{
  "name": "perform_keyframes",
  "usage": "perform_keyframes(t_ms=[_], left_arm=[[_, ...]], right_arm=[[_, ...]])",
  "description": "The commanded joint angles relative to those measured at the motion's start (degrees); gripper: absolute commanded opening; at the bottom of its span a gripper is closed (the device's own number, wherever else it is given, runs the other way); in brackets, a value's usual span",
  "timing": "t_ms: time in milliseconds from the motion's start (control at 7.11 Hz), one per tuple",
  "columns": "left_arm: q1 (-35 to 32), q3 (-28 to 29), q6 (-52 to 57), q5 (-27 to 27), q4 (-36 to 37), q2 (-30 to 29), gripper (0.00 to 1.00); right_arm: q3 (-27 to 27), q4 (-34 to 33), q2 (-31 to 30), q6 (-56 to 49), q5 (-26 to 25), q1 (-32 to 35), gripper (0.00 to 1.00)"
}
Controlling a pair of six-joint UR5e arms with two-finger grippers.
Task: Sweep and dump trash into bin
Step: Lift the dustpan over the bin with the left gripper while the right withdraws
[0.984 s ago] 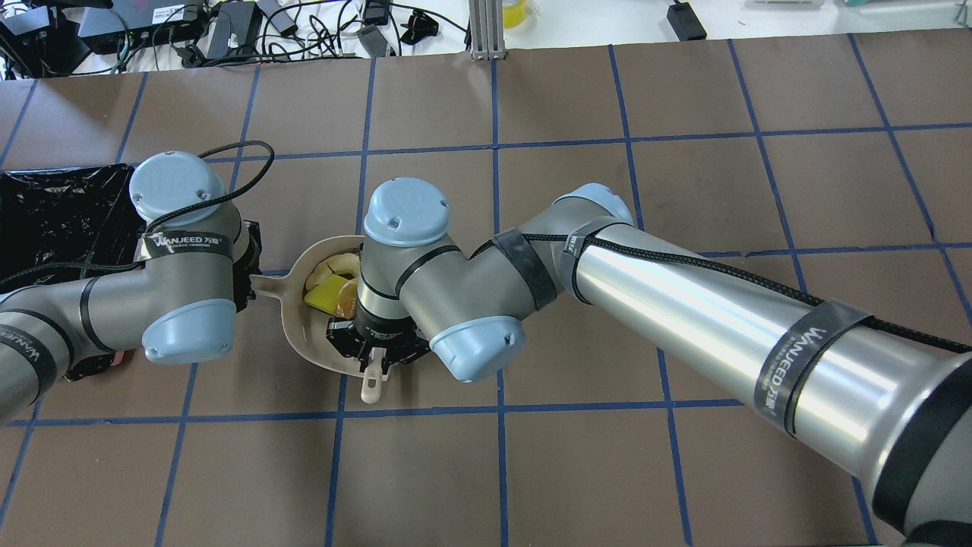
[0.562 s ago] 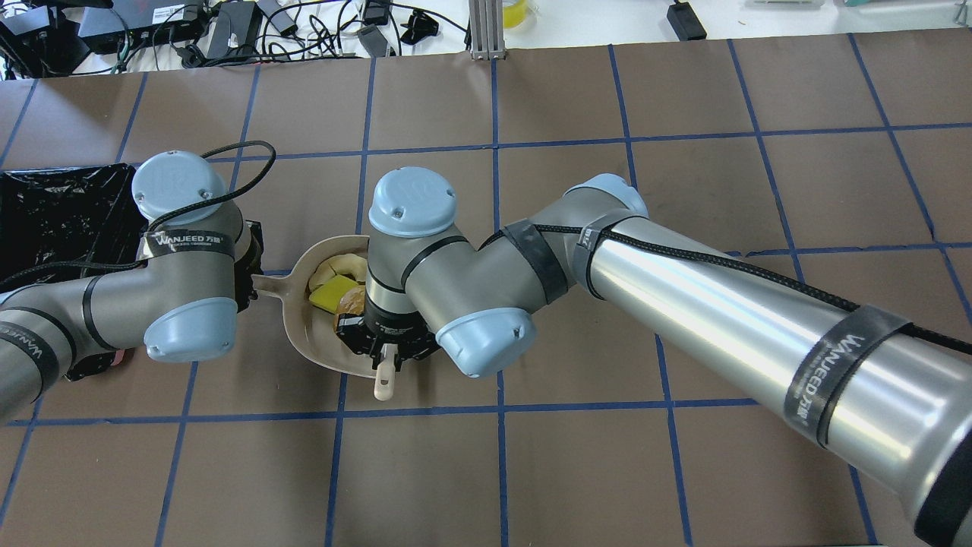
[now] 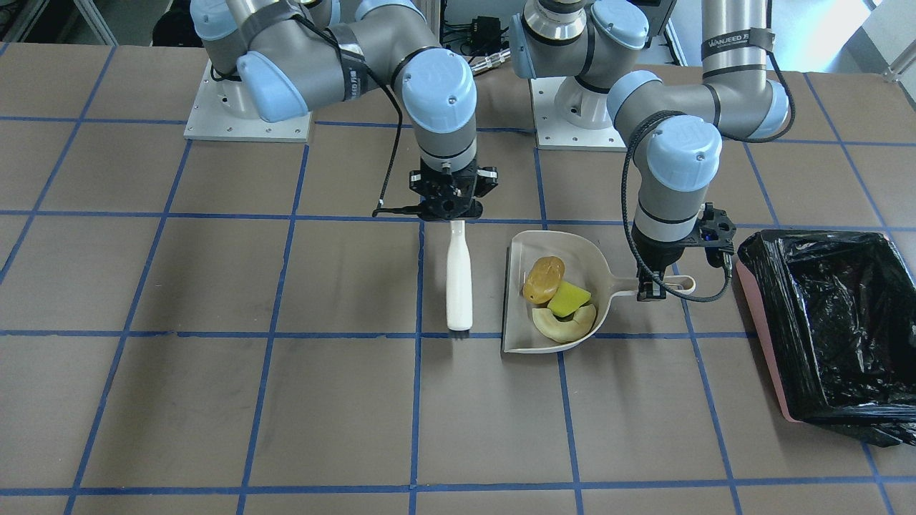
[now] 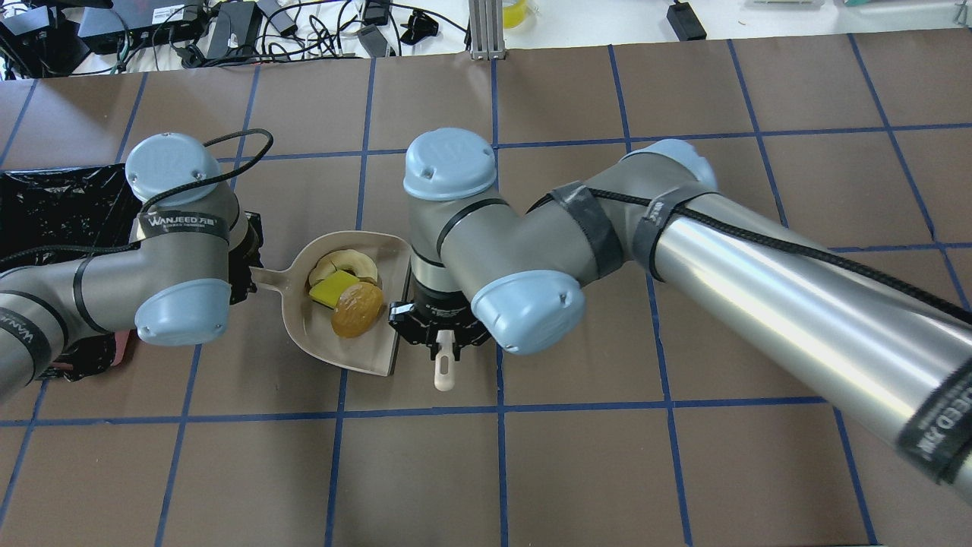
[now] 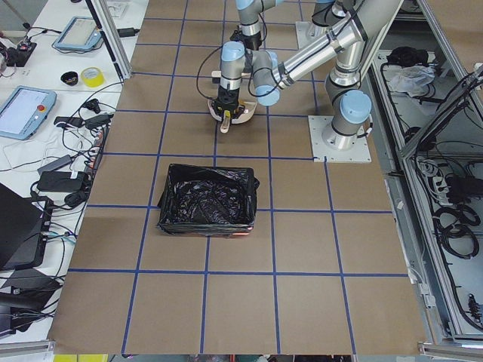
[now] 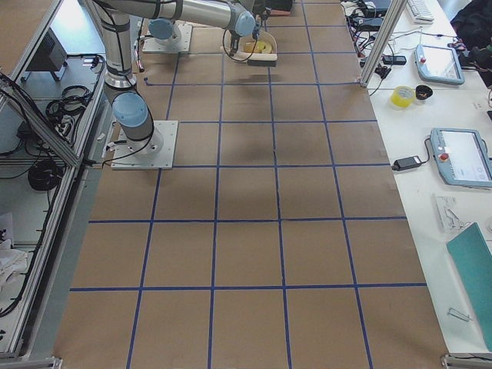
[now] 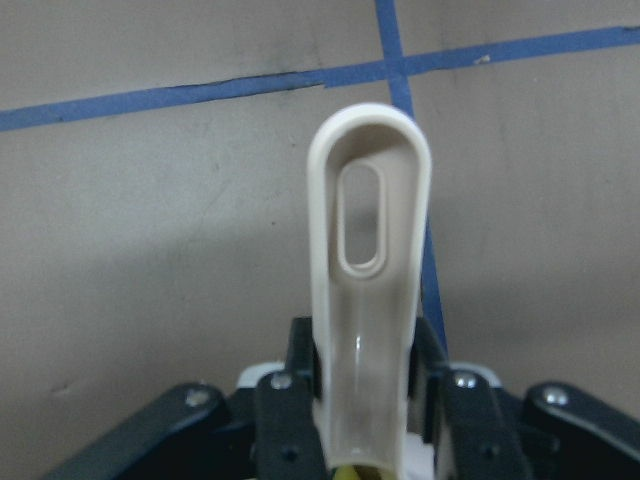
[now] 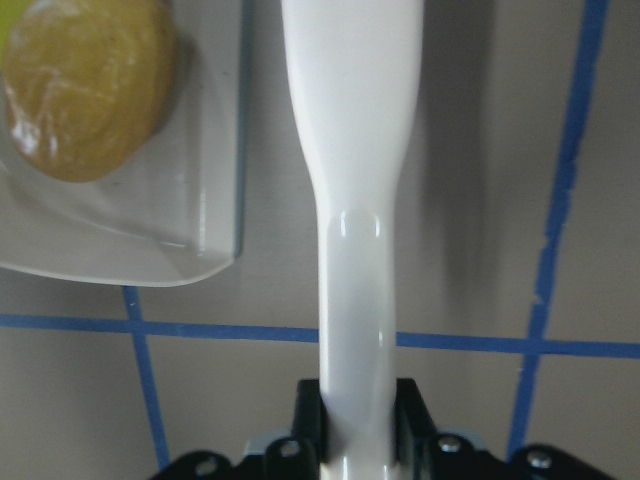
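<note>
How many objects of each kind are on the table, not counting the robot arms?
food scraps: 3 (amber lump, yellow-green wedge, cream rind)
dustpan: 1
brush: 1
bin: 1
Total: 6

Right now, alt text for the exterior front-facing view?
A beige plastic dustpan holds three scraps: amber lump, yellow-green wedge, cream curved rind. The left gripper grips its handle, near the black-lined pink bin; the right gripper holds a white-handled brush beside the pan.
</note>
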Motion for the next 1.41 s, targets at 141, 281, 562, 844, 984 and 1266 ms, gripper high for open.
perform_keyframes(t_ms=[141, 281, 562, 844, 984, 1266], left_arm=[[1.2, 19.5, 0.4, -4.7, -24.3, -0.1, 0.00], [2.8, 21.5, 0.8, -4.8, -24.9, -0.3, 0.00], [12.6, 22.5, 10.6, -5.2, -24.9, -0.1, 0.00], [21.6, 28.3, 20.6, -6.0, -24.2, -2.0, 0.00], [24.6, 31.7, 23.4, -5.8, -24.9, -3.5, 0.00], [32.3, 35.0, 31.1, -6.2, -24.5, -6.5, 0.00]], right_arm=[[0.0, 14.2, -10.3, -13.3, -6.0, -16.7, 0.00], [-0.3, 15.0, -11.4, -16.8, -11.3, -21.1, 0.00], [-3.6, 17.7, -10.8, -25.6, -17.7, -31.7, 0.00], [-3.8, 14.8, -6.7, -44.1, -18.6, -44.2, 0.00], [-3.5, 8.5, -2.9, -50.7, -18.6, -48.2, 0.00], [-3.9, -4.0, 5.8, -51.9, -18.9, -49.8, 0.00]])
